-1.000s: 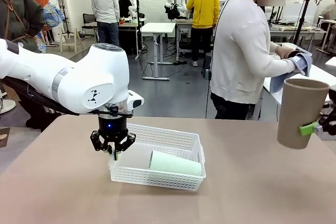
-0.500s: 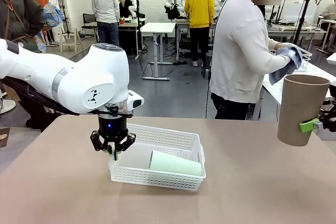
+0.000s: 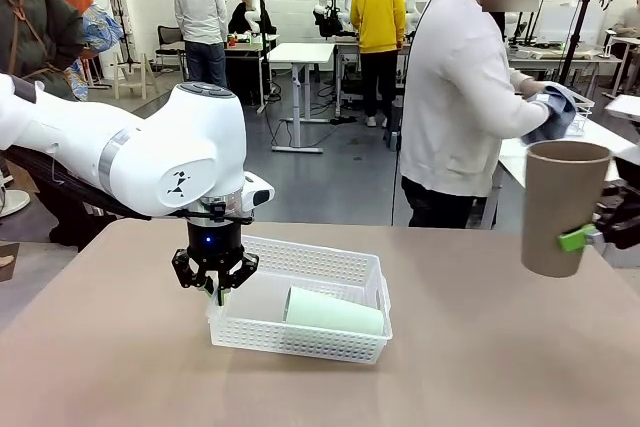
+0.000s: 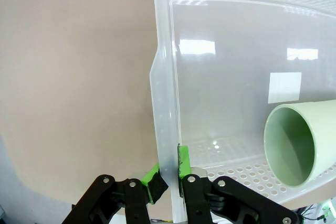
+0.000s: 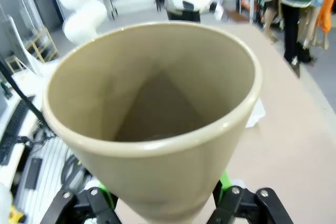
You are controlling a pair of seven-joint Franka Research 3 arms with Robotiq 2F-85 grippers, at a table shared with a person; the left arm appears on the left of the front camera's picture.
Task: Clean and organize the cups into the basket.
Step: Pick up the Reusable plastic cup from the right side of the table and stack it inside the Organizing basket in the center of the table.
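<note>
1. Two cups are in play. The tan-brown cup point(image 3: 563, 209) stands upright with its mouth up, in the air over the desk's point(image 3: 480, 357) right edge. The mint green cup point(image 3: 335, 312) lies on its side inside the basket point(image 3: 300, 335).
2. The right gripper point(image 3: 580, 238) has its jaws spread wide around the tan-brown cup's lower half, with a green pad pressed on each side. The right wrist view looks at a slant into the cup's open mouth.
3. The left gripper point(image 4: 169, 179) is pressed together on the basket's short left wall, near its near corner, pinching the plastic between its pads. This looks like it steadies the basket.
4. The basket sits left of the desk's middle, its long sides running along the near edge. The mint green cup lies along that length against the near wall, its mouth toward the left gripper. The strip beside the far wall is free.
5. The relation that matters: the basket lies lower and toward the desk's left from the right gripper. The held cup's long axis is vertical and the free strip is horizontal, so the cup would probably need tipping to lie alongside.
6. A person point(image 3: 460, 97) beyond the far right corner holds a cloth point(image 3: 555, 112) near the raised cup, but the cup likely goes to the basket next.
</note>
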